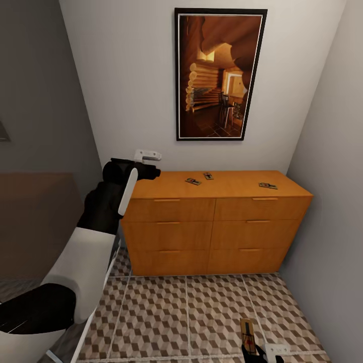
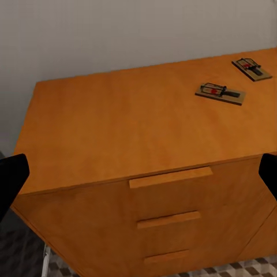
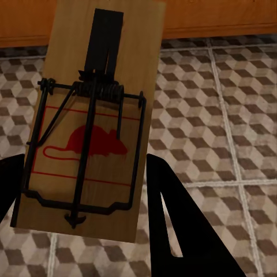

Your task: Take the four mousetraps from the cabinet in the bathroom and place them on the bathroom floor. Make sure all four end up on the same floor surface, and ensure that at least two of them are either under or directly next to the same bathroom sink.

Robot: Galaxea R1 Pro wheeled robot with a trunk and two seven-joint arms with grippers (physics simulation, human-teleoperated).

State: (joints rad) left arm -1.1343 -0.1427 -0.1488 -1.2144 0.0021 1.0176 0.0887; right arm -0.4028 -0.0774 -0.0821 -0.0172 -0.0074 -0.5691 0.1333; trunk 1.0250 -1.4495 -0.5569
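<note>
The orange-brown cabinet (image 1: 217, 222) stands against the far wall. Three mousetraps lie on its top: two near the middle (image 1: 193, 181) (image 1: 208, 176) and one towards the right end (image 1: 267, 185). My left gripper (image 1: 150, 164) hovers open over the cabinet's left end. Its wrist view looks along the cabinet top (image 2: 127, 127) at two mousetraps (image 2: 220, 93) (image 2: 252, 68), with nothing between the dark fingers (image 2: 11, 179). My right gripper (image 1: 259, 353) is low, above the bathroom floor (image 1: 186, 317), shut on a fourth mousetrap (image 1: 247, 335). That mousetrap (image 3: 92, 133) shows its red mouse print, with the cube-patterned floor (image 3: 231, 133) behind it.
A framed picture (image 1: 220, 74) hangs above the cabinet. Grey walls close in on both sides, the right one (image 1: 333, 201) touching the cabinet's end. A dark brown unit (image 1: 35, 222) stands at the left. Tiled floor stretches in front of the drawers.
</note>
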